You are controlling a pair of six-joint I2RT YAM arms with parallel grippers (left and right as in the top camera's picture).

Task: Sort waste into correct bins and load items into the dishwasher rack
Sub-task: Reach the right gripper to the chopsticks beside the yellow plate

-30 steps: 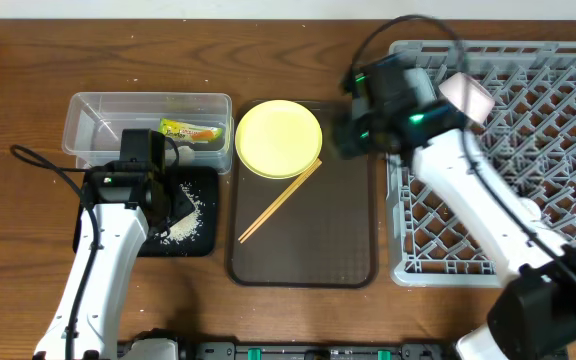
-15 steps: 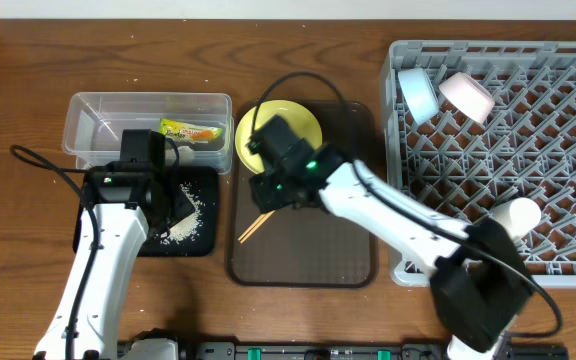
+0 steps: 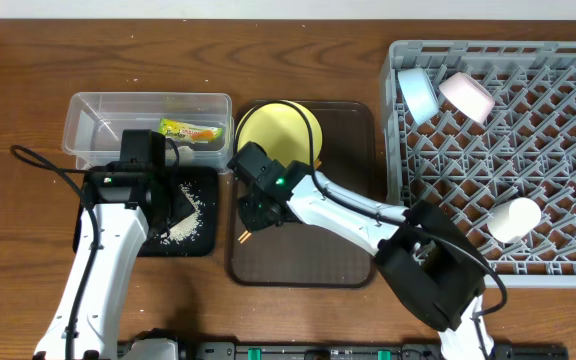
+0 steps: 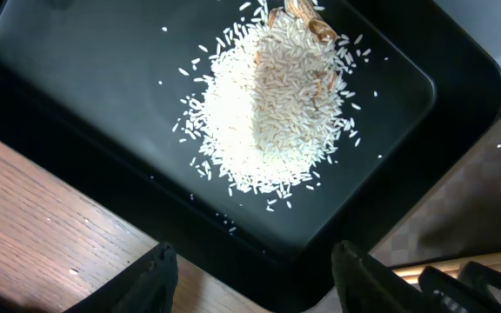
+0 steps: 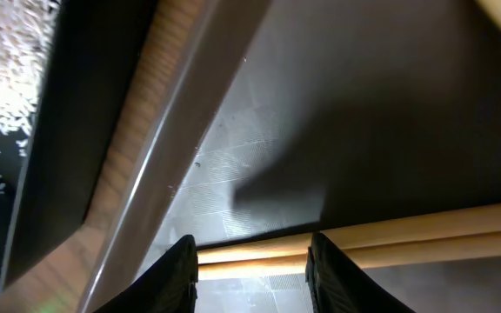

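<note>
Brown wooden table point(image 3: 28, 60) fills my overhead feed. On the right sits the grey rack point(image 3: 568, 150). It holds the blue bowl point(image 3: 418, 93) and the pink bowl point(image 3: 466, 95) tipped among the pegs at its far left corner, and the pale cup point(image 3: 515, 218) lying on its side nearer the front. The brown tray point(image 3: 338, 240) lies in the middle, with the yellow plate point(image 3: 288, 125) on its far end. To the left, the clear tub point(image 3: 98, 120) holds the snack wrapper point(image 3: 192, 131). Just in front of it, the black tray point(image 4: 76, 78) carries the heap of rice point(image 4: 272, 104).

The chopsticks point(image 5: 390, 239) lie side by side on the brown tray near its left wall. My right gripper point(image 5: 252, 278) is low over their end with its fingers spread apart, gripping nothing. My left gripper point(image 4: 255, 287) hangs above the black tray's near edge, fingers also apart and empty.
</note>
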